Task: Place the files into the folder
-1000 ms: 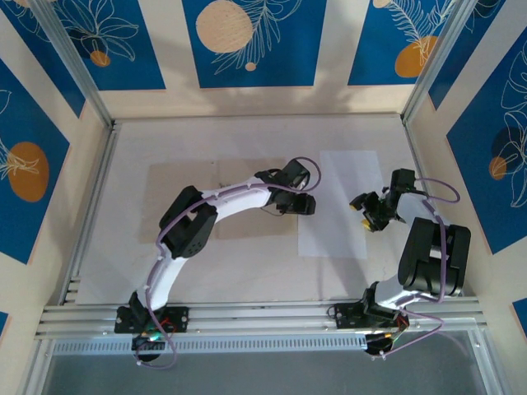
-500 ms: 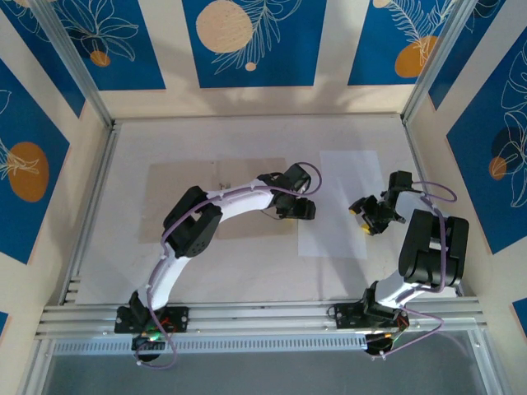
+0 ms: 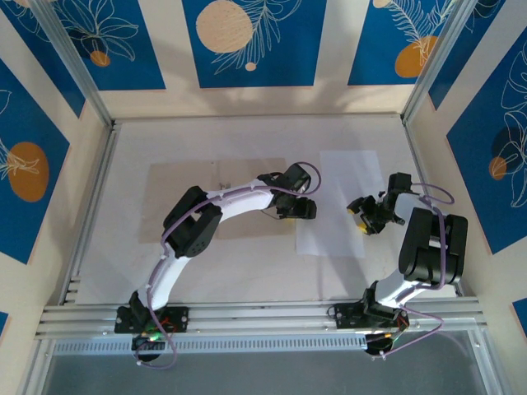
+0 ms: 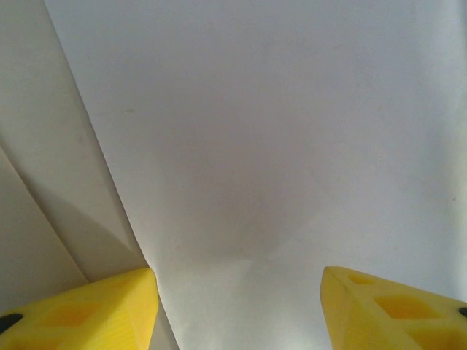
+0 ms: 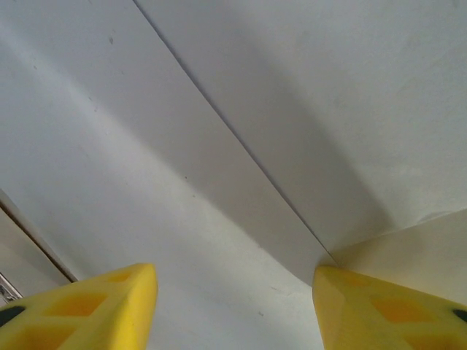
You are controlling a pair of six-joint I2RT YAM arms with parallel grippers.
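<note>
White table [image 3: 247, 259] bears one folder [image 3: 177, 193], one patch of files [image 3: 342, 177]; left gripper [image 3: 306, 210] and right gripper [image 3: 362, 217] both gape, grasping nothing.

Folder [image 3: 177, 189]: tan card, matt, plain. Files [image 3: 342, 181] right of folder: white paper, smooth, matt. Table [image 3: 247, 136] round folder: off-white, matt. Left gripper [image 4: 239, 310] & right gripper [image 5: 235, 306] fingers: yellow plastic, dull sheen. Rails [image 3: 263, 317] near side of folder: bare ribbed metal. Arm shells [image 3: 239, 197]: white gloss plastic.
</note>
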